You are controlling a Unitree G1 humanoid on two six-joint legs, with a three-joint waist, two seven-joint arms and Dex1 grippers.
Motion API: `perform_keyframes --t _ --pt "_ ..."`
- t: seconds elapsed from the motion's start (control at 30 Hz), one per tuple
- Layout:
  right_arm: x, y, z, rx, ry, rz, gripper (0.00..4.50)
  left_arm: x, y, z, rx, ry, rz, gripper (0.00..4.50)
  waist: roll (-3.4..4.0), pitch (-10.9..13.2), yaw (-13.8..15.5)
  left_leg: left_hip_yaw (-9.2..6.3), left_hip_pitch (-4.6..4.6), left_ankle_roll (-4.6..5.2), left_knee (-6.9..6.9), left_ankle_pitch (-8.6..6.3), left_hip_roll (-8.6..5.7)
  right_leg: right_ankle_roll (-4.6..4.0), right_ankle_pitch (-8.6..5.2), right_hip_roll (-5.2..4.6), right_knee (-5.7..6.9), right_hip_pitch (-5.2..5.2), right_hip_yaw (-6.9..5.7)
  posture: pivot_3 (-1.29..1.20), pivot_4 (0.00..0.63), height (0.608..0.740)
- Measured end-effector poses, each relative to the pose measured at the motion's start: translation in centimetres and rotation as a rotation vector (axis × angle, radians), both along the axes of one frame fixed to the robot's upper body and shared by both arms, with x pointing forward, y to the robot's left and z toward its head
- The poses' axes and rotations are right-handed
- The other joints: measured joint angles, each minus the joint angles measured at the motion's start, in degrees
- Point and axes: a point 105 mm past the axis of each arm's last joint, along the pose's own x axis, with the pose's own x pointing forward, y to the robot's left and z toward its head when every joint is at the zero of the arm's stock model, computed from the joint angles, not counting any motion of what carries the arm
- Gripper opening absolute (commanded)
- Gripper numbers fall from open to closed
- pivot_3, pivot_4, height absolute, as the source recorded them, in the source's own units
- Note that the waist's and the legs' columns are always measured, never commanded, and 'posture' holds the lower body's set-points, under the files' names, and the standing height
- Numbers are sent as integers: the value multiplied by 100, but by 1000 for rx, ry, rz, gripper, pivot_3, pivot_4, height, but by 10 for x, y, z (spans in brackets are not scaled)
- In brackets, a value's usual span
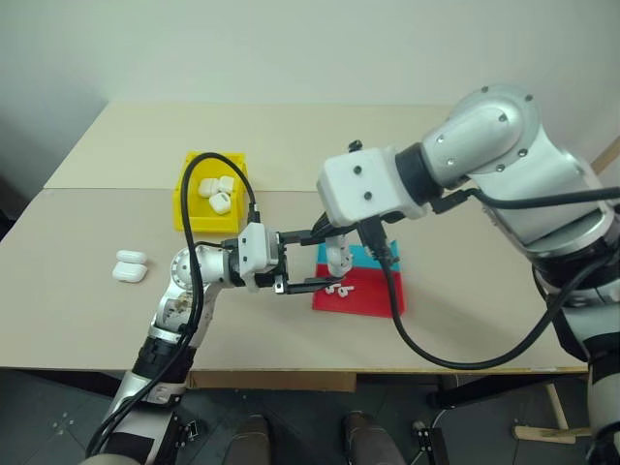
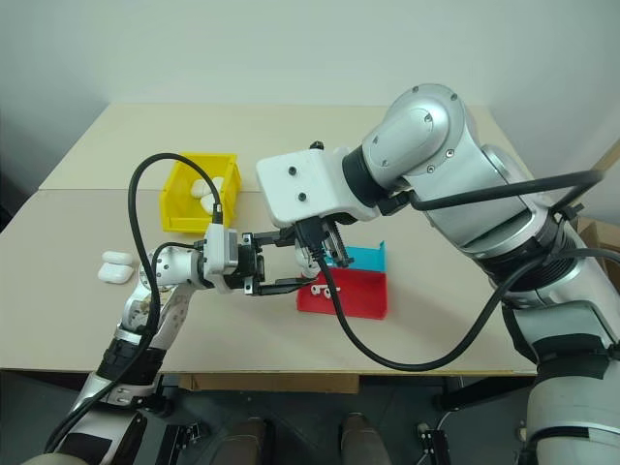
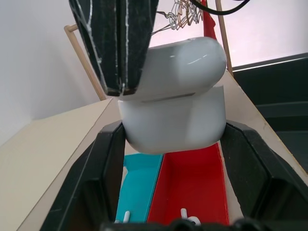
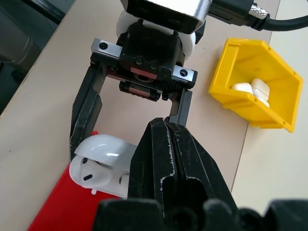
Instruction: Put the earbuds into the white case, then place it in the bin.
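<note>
While you read this, check these:
Left gripper (image 1: 308, 262): clamped on the white case (image 3: 175, 113), lid ajar.
Right gripper (image 4: 166, 126): closed, empty, on the lid.
Risk: pressing sideways twists your case loose.

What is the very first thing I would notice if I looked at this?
Two robot pincers meet in the middle of the table, above a red and blue tray. The left pincer grips a white case with its lid up, and the shut right pincer pokes at it. Behind them sits a bright yellow bin with more white cases inside.
</note>
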Motion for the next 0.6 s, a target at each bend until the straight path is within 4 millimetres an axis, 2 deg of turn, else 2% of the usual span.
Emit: perform_keyframes --t 0.33,0.4,0.5,0.6 --pt "5 -11 4 25 -5 -36 19 -1 0 4 -80 5 -10 2720 1 1 0 -1 0 0 3 0 -1 0 0 -1 3 1 0 0 150 740" --pt "5 -9 13 104 28 -42 19 0 3 8 -103 -3 5 2720 1 0 -8 -1 3 0 3 0 -1 -1 0 -1 7 1 0 0 150 740" --pt "5 -6 37 254 57 -60 19 1 5 11 -132 -1 19 2720 1 0 4 -2 2 0 3 0 -1 -1 0 -2 7 1 0 0 150 740" --pt "7 -14 58 381 8 -93 19 3 8 9 -171 23 57 2720 0 0 16 -4 0 0 2 0 -4 -1 0 -5 1 4 -2 0 150 740"
